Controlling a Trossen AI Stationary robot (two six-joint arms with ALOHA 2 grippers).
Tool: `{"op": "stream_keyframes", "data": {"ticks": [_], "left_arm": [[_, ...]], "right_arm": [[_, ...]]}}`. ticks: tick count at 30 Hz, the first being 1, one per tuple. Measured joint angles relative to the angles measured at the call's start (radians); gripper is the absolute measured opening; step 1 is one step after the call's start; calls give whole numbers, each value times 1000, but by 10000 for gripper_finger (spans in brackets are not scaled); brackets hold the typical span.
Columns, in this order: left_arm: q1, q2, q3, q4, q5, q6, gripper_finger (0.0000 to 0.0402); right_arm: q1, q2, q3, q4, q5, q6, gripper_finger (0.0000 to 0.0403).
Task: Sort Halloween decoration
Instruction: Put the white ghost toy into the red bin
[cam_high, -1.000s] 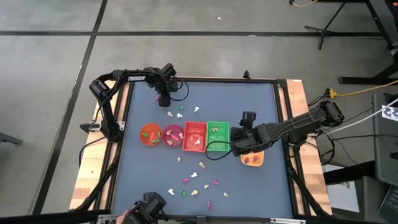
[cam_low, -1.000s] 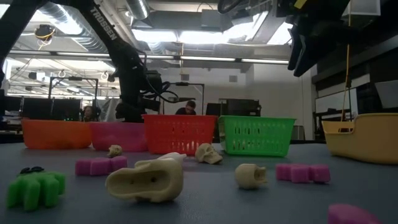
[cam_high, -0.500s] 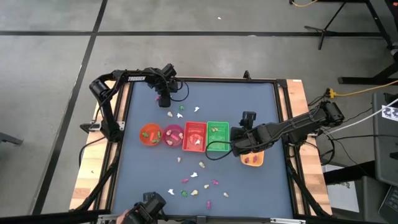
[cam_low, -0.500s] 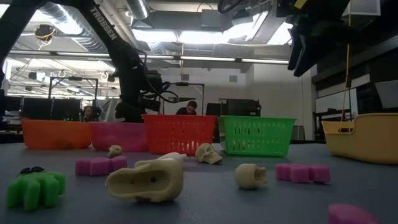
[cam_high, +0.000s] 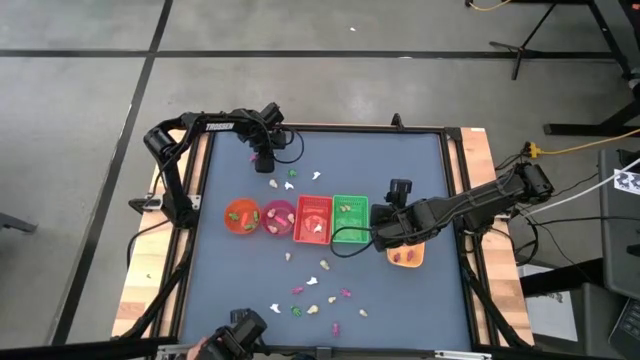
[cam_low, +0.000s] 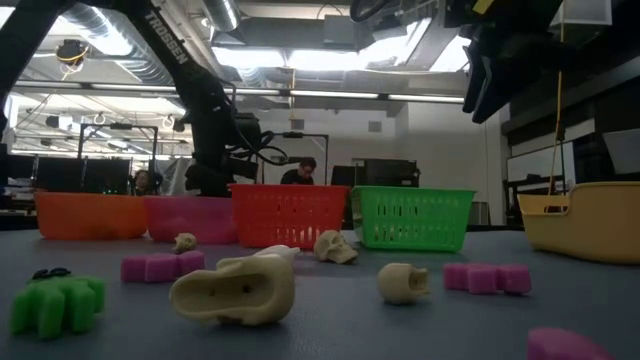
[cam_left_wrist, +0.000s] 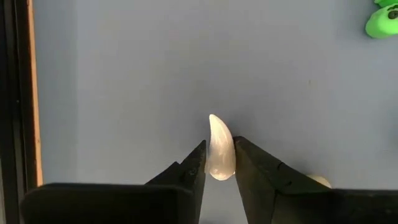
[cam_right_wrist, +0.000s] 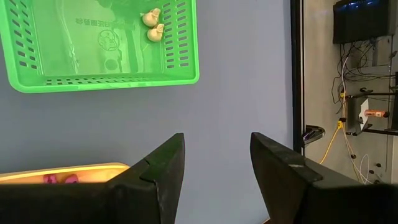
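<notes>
Step in hand: pick-up of one trinket. Landmark for all places: the red basket (cam_high: 313, 219) at mid-table.

Left pincer (cam_high: 263, 160) sits down at the table (cam_high: 400, 160) surface, well beyond the red basket toward the far-left corner. In the left wrist view its two fingers (cam_left_wrist: 193, 167) flank a white fang (cam_left_wrist: 219, 149), tip pointing away from the wrist. The fingers look to be touching the fang's sides; a firm clench I cannot confirm, so call it grasping, not yet proven.

Right pincer (cam_high: 388, 228) hangs just right of the green basket (cam_high: 350, 220), which stands next to the red one. Its fingers are spread, nothing between them. It waits.

Other trinkets: a few lie between the left pincer and the red basket; a larger scatter of pink, green and cream pieces lies on the near side of the red basket. Two cream skulls (cam_right_wrist: 151, 25) already sit in the green basket.

Judgement: sorting is partly done, with many pieces still loose. Next move calls for a full squeeze on the fang, a straight lift, then carriage to whichever bin takes white pieces. The fang is smooth and tapered, so it may squirt out forward.
</notes>
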Motion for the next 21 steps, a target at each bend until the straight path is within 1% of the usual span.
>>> {"op": "stream_keyframes", "data": {"ticks": [9,16,21], "left_arm": [[0,-1,0,0,-5,-2,49],[0,-4,0,0,-5,-2,46],[-5,-32,-4,-2,-18,-3,46]], "right_arm": [[0,0,0,0,0,0,182],[0,0,0,0,0,0,182],[0,0,0,0,0,0,182]]}}
